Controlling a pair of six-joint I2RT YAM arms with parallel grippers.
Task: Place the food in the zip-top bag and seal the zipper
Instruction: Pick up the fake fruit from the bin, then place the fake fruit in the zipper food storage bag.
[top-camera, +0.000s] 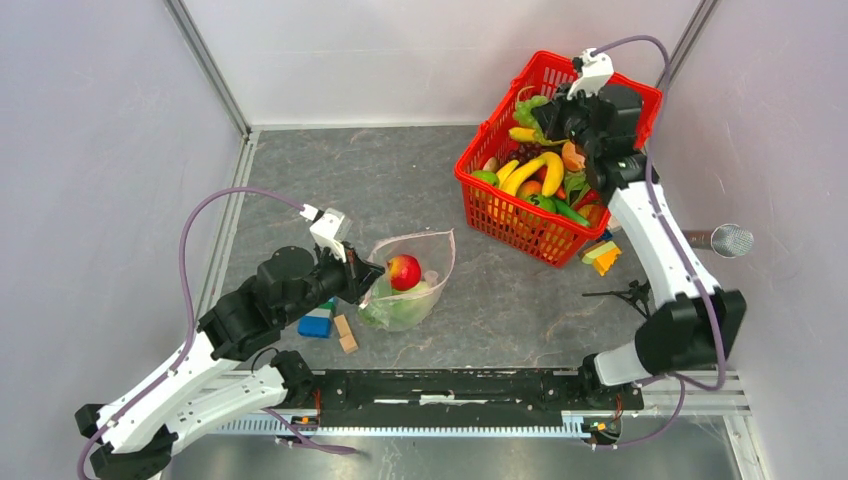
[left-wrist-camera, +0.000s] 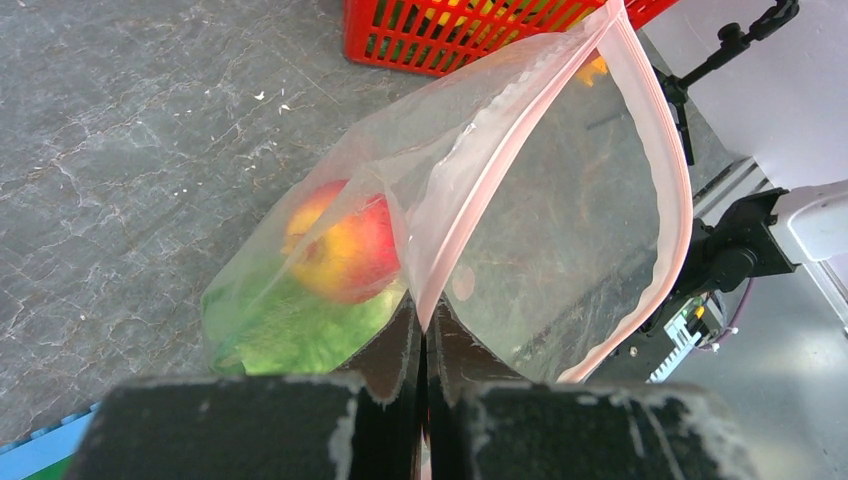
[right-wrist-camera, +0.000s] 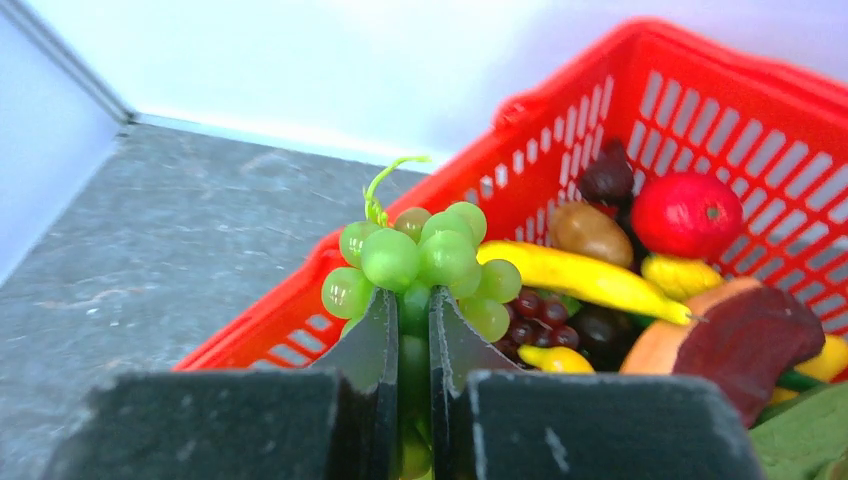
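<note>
The clear zip-top bag (top-camera: 415, 280) lies open on the table with a red apple (top-camera: 403, 271) and green lettuce (top-camera: 400, 308) inside. My left gripper (top-camera: 366, 277) is shut on the bag's pink zipper strip (left-wrist-camera: 660, 180) at its near corner, and the mouth gapes open in the left wrist view. The apple (left-wrist-camera: 345, 250) and lettuce (left-wrist-camera: 290, 330) show through the plastic there. My right gripper (top-camera: 545, 118) is over the red basket, shut on a bunch of green grapes (right-wrist-camera: 420, 260) and holding it above the basket's left rim. The grapes also show in the top view (top-camera: 528, 108).
The red mesh basket (top-camera: 500, 215) at the back right holds bananas (top-camera: 540, 172), a red fruit (right-wrist-camera: 686, 213), dark grapes and other toy food. A blue-green block (top-camera: 316, 322) and small wooden cubes (top-camera: 345, 333) lie left of the bag. A microphone stand (top-camera: 725, 240) is at the right.
</note>
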